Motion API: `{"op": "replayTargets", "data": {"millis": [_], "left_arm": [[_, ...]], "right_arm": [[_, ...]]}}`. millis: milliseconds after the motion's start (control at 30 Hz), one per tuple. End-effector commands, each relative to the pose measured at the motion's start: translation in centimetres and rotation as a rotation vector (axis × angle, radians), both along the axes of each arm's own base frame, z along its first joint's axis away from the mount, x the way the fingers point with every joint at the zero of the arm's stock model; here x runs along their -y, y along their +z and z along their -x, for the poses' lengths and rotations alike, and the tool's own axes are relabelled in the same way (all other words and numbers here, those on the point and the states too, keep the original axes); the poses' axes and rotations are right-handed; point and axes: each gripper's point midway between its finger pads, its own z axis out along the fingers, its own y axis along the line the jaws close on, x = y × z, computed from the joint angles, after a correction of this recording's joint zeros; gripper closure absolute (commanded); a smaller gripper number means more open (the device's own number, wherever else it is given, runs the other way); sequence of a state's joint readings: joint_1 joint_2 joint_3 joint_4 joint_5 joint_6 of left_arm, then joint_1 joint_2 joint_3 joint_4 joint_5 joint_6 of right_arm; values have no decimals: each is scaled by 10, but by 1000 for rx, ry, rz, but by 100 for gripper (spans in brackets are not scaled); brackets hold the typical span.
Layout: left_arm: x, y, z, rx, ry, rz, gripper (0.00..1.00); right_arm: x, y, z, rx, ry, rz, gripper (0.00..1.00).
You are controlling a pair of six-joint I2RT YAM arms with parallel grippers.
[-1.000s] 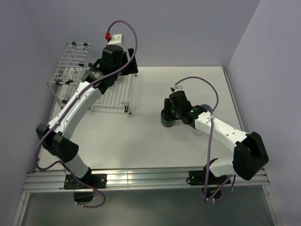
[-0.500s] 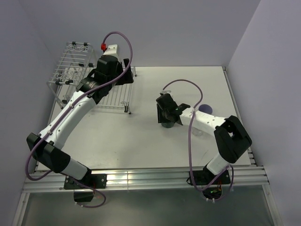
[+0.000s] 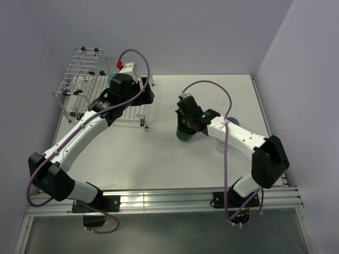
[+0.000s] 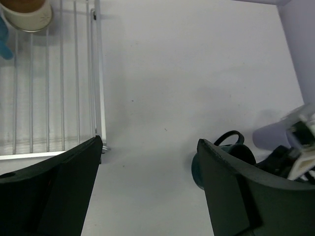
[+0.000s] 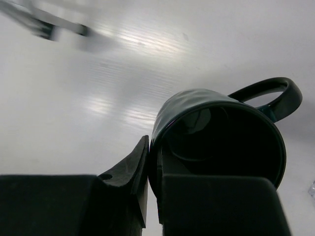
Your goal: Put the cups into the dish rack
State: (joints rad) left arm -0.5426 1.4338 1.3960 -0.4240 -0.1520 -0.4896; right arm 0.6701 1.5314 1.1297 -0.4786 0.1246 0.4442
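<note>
My right gripper (image 3: 185, 126) is shut on the rim of the dark teal mug (image 3: 185, 135), one finger inside and one outside, as the right wrist view shows (image 5: 155, 162). The mug (image 5: 221, 132) is at mid-table; I cannot tell if it touches the surface. My left gripper (image 3: 142, 98) is open and empty over the dish rack's right edge (image 4: 149, 142). The light-blue mug (image 3: 111, 79) and the tan-brown cup (image 4: 29, 10) stand on the white wire dish rack (image 3: 79, 79). The lavender tumbler (image 3: 232, 122) peeks out behind my right arm. The clear tumbler (image 3: 222, 150) shows faintly.
The rack's flat grid (image 4: 49, 83) ends at a raised wire edge beside the bare white table (image 3: 159, 159). Walls close the table on the left, back and right. An aluminium rail (image 3: 169, 200) runs along the near edge.
My left gripper has drawn back from the rack's far side toward its right edge, uncovering the light-blue mug. My right arm has swung its elbow while the teal mug stayed nearly in place.
</note>
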Motion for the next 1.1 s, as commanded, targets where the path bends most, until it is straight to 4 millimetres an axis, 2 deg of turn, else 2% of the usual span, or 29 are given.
{"op": "replayTargets", "data": {"millis": [0,67,100,133,167,200,233,267,333,367,400,433,467,533,600,633,733,800,833,867,900,933,1067], "left_arm": [[15,56,10,136,-88,163,15],[17,60,11,142,-122,189,15],[17,66,14,152,-143,220,15],[20,71,17,163,-175,249,15],[24,76,20,184,-241,298,14],[27,82,24,192,-271,343,14],[27,89,30,211,-303,376,14],[28,87,36,189,-356,418,14],[32,97,39,221,-414,466,14],[32,97,40,216,-433,482,14],[39,103,47,220,-492,514,14],[43,105,50,221,-522,529,14],[46,105,53,206,-544,560,14],[53,113,62,229,-622,596,14],[54,112,65,218,-640,613,14],[55,111,65,215,-642,611,14],[52,111,68,235,-639,589,14],[48,110,68,247,-621,556,14],[46,111,67,255,-609,547,14],[46,110,68,256,-609,541,14],[45,113,71,266,-618,543,14],[46,113,73,266,-629,545,14],[47,122,83,283,-665,580,13]], "right_arm": [[-22,148,-16,267,56,-290,100],[-24,181,-11,295,110,-391,100],[-13,190,-19,302,87,-439,100],[-21,206,-12,299,167,-534,100],[-20,212,-12,291,193,-588,100],[-19,211,-10,252,196,-653,100],[-18,228,-8,276,268,-741,100],[-17,223,-5,254,285,-780,100],[-15,243,-4,292,323,-880,100],[-18,250,7,286,390,-928,100],[-18,248,11,239,382,-988,100],[-18,267,14,314,440,-1031,100],[-17,271,21,302,482,-1069,100],[-16,292,33,344,553,-1173,100],[-13,300,45,321,596,-1247,100],[-10,312,51,393,645,-1262,100],[-5,320,57,425,680,-1311,100],[-2,319,58,373,679,-1377,100],[2,328,70,457,757,-1399,100],[4,330,74,456,779,-1432,100],[6,326,70,374,768,-1499,100],[10,331,80,424,832,-1520,100],[7,320,67,406,801,-1523,100]]}}
